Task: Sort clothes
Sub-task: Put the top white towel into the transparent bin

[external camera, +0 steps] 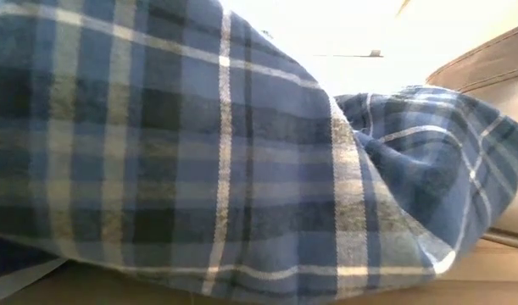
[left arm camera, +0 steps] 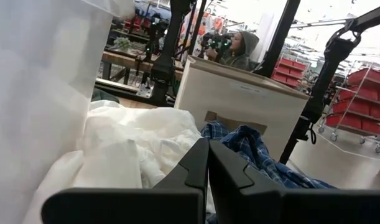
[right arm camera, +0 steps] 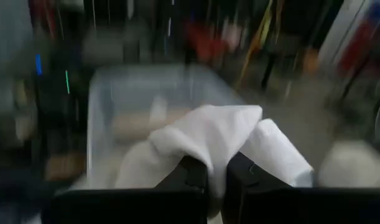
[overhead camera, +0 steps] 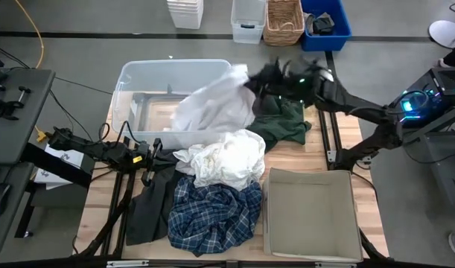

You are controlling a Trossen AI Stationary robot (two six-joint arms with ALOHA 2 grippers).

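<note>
Fabric fills my right hand (right arm camera: pixel 216 177), clamped on the white cotton garment (overhead camera: pixel 212 104) draped over the clear plastic tub's (overhead camera: pixel 138 74) rim, swinging it into the tub. My left hand (left arm camera: pixel 208 163) waits, fingers together, beside the blue-and-white plaid shirt (overhead camera: pixel 212 212).

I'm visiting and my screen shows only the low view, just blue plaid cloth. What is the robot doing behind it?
Observer: The right gripper is shut on a white garment, holding it over the clear plastic tub.
Operator: And the other arm?
Observer: The left gripper is shut, empty, beside the cream garment.
Operator: Is my plaid cloth near anything?
Observer: The plaid shirt lies at the table's front, next to the beige fabric bin.
</note>
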